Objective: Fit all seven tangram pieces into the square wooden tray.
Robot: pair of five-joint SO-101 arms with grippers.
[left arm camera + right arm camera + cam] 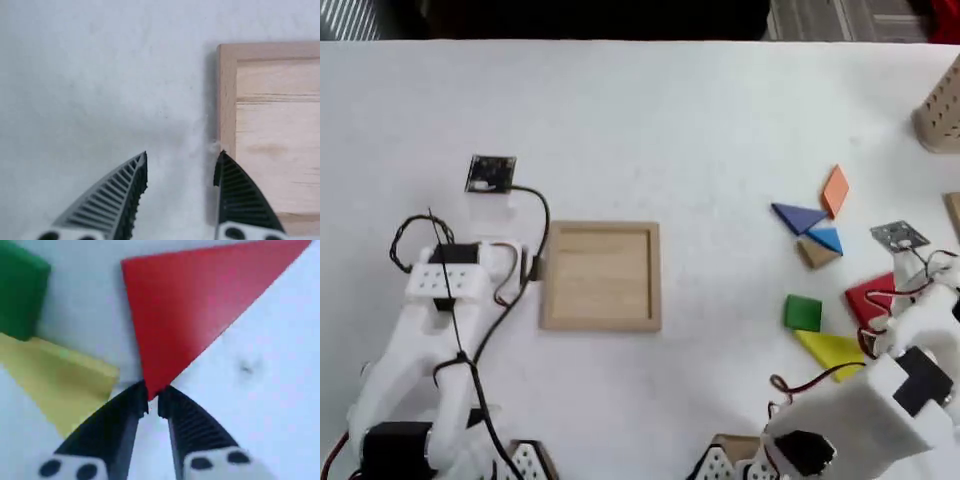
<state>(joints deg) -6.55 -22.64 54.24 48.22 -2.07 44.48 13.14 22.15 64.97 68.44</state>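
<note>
Red triangle [200,305] pinched just at its tip by right gripper [152,402]; I'd regrip deeper before lifting. Left gripper [183,155] open, empty, at wooden tray [227,100].

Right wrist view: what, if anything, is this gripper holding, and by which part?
The right gripper pinches the red triangle by one pointed corner, caught between its fingers.
</note>
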